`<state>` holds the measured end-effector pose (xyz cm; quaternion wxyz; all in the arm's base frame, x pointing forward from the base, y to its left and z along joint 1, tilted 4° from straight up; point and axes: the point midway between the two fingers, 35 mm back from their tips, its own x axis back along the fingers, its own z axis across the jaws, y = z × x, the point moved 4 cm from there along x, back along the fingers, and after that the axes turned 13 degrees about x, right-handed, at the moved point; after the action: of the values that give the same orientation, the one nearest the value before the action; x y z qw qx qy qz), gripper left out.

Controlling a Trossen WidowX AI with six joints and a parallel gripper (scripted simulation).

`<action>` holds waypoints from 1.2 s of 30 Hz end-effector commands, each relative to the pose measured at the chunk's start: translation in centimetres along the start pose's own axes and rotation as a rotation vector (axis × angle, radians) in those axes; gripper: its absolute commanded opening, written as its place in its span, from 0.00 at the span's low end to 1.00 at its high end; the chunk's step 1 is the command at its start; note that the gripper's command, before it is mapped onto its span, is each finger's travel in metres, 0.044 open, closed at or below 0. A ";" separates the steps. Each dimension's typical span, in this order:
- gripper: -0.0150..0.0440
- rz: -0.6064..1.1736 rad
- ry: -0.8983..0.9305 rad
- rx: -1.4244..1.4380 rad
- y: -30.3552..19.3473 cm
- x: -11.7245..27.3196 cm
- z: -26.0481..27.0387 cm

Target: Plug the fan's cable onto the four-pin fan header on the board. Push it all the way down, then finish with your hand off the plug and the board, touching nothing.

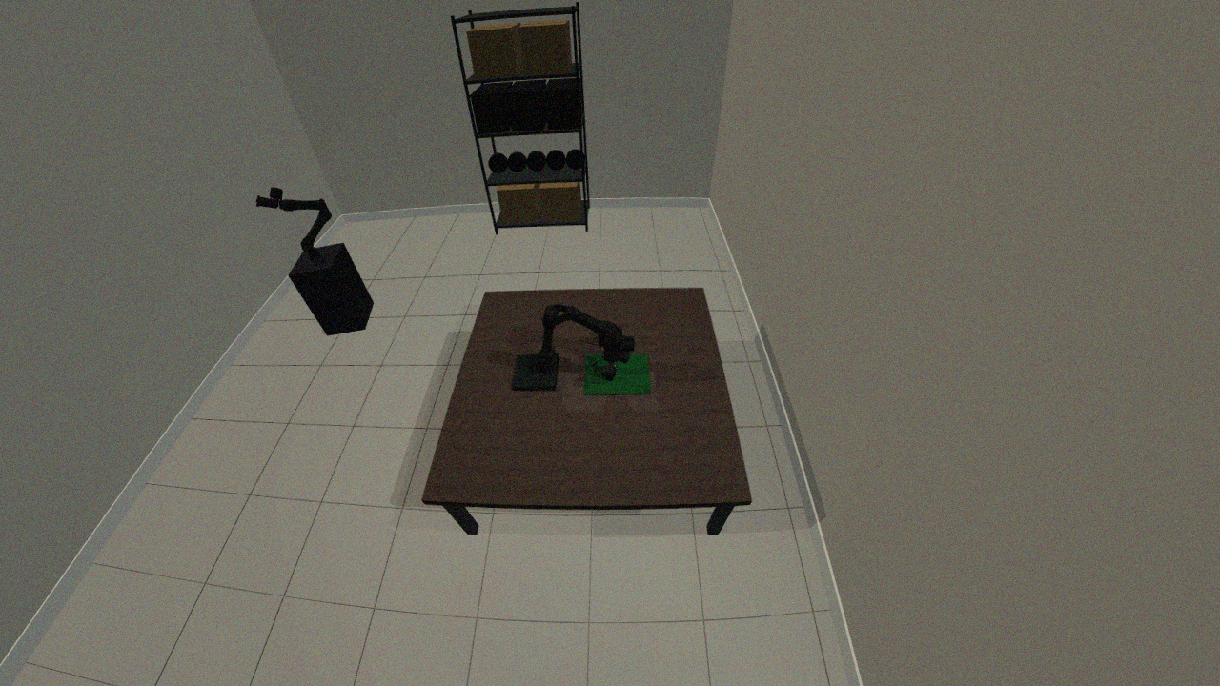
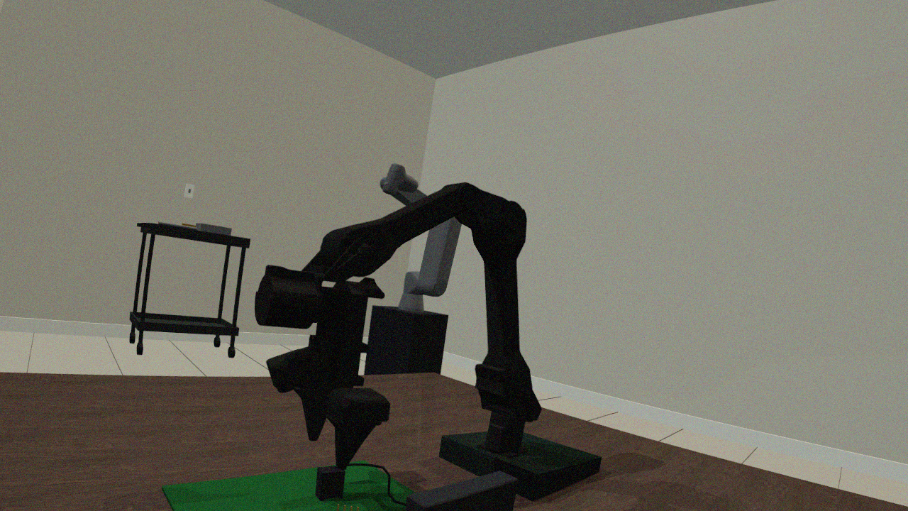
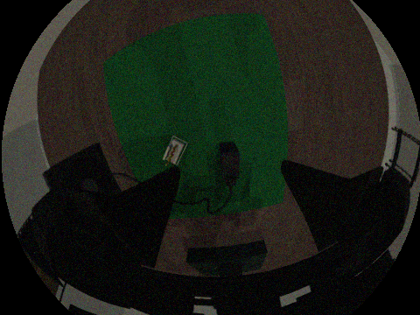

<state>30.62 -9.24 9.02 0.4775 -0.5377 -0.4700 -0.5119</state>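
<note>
Gripper (image 1: 607, 372) (image 2: 326, 454) (image 3: 231, 168) with fingers spread wide and nothing between them, above the green board (image 1: 635, 383) (image 2: 222, 489) (image 3: 219, 79), dark plug (image 2: 330, 483) (image 3: 229, 162) upright on the board, off the pale four-pin header (image 3: 175, 150), cable (image 2: 386, 476) (image 3: 214, 212) trailing across the board's edge

1 table (image 1: 588, 452) (image 2: 95, 419) (image 3: 332, 79), dark brown wood-grain top. Lying directly on it: 1 green board (image 1: 635, 385) (image 2: 222, 492) (image 3: 210, 79), flat; beside the board, 1 dark square base plate (image 1: 520, 383) (image 2: 558, 463) (image 3: 197, 255) and 1 dark block (image 2: 466, 494) (image 3: 74, 168).
</note>
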 end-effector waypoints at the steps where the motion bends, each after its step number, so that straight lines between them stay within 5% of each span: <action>1: 1.00 0.010 -0.003 0.002 -0.2 -0.7 0.0; 36: 1.00 0.010 -0.003 0.002 -0.3 -5.2 0.0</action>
<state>30.36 -9.32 4.16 0.4776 -0.5383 -0.4692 -0.5119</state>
